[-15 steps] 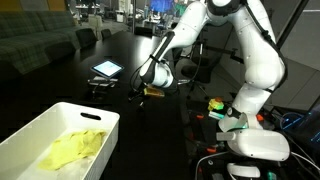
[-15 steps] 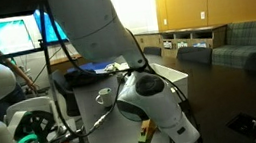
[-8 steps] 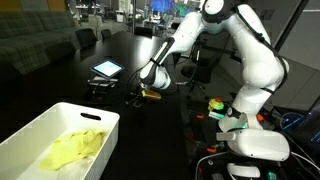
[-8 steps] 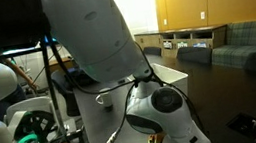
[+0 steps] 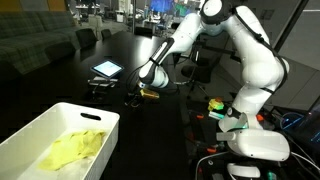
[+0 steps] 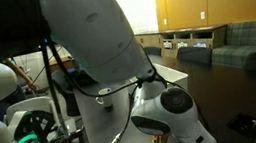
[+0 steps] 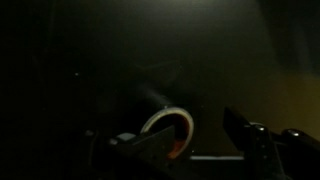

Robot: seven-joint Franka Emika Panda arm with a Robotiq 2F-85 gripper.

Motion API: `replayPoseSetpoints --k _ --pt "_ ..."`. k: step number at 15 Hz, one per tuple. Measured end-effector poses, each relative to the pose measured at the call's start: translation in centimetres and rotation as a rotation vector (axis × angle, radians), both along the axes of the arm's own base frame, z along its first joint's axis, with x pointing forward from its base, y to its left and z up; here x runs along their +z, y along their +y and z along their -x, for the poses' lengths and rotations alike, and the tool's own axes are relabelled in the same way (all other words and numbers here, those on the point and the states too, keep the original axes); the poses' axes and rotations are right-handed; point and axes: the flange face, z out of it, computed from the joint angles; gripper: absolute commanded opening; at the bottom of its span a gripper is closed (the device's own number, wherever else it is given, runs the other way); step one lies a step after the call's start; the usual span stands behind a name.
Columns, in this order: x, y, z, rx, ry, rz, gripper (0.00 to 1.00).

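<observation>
My gripper (image 5: 138, 95) hangs low over the dark table (image 5: 120, 50), at the end of the white arm (image 5: 235, 40). In the wrist view a roll of tape (image 7: 170, 122), pale outside and orange inside, stands on edge between the fingers. The left finger (image 7: 150, 145) overlaps the roll's front; whether it touches I cannot tell. A dark gap separates the right finger (image 7: 240, 125) from the roll. The jaws are partly drawn in, with nothing gripped. An orange bit (image 5: 151, 92) shows at the gripper. In an exterior view the wrist (image 6: 169, 111) hides the fingers.
A white bin (image 5: 40, 125) holding a yellow cloth (image 5: 75, 150) stands at the near left. A lit tablet (image 5: 106, 69) lies beyond the gripper. The robot's base (image 5: 250, 140) and cables are at the right. A white mug (image 6: 102, 97) sits on the table.
The wrist has swung across and sunk lower toward the table. The arm's upper links have shifted. Earlier frames show the fingers small and dark.
</observation>
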Motion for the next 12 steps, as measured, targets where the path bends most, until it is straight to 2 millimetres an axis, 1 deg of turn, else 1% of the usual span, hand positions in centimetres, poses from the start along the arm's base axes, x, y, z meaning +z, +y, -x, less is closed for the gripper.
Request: replayPoseSetpoints --k 2,3,5,6,9,12 --pt "0.1 -0.2 0.0 0.001 0.005 0.000 0.63" --pt "0.1 -0.2 0.1 0.003 0.009 0.002 0.66" --pt "0.3 -0.3 0.1 0.007 0.020 0.011 0.78" --pt "0.5 -0.3 0.1 0.011 0.030 0.020 0.82" --pt "1.7 -0.4 -0.1 0.026 0.075 0.071 0.79" --pt "3.9 0.4 -0.8 0.062 0.132 0.141 0.76"
